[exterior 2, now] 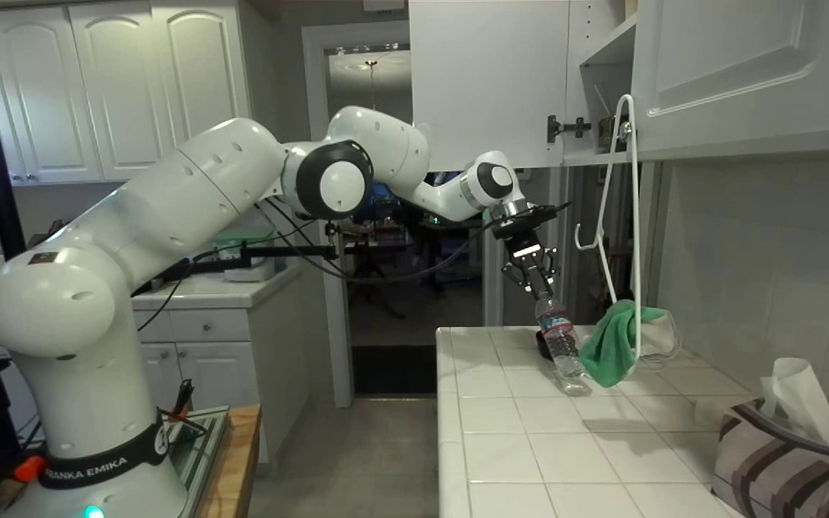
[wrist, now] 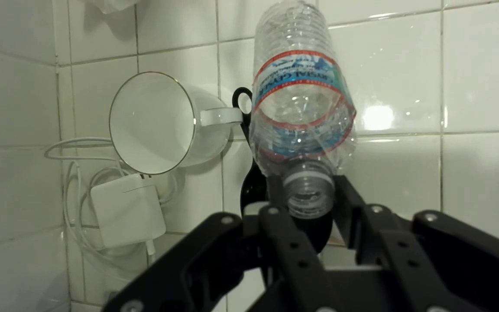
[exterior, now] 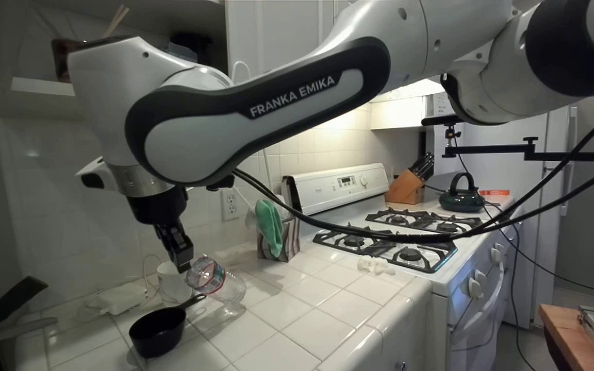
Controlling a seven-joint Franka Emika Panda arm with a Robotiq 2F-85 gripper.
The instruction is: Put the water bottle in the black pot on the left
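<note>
The clear water bottle has a red and blue label and ribbed sides. My gripper is shut on its neck, one finger on each side, as the wrist view shows. The bottle hangs tilted, its base low over the tiled counter; whether the base touches is hard to tell. The black pot stands on the counter nearby, its handle pointing toward the bottle. In the wrist view the pot lies below the bottle neck and fingers, partly hidden. In an exterior view only a dark bit of it shows behind the bottle.
A white mug stands beside the pot's handle. A white power adapter with cable lies near the wall. A green cloth hangs on a white hook, near a striped tissue box. A black-handled tool is beyond the pot.
</note>
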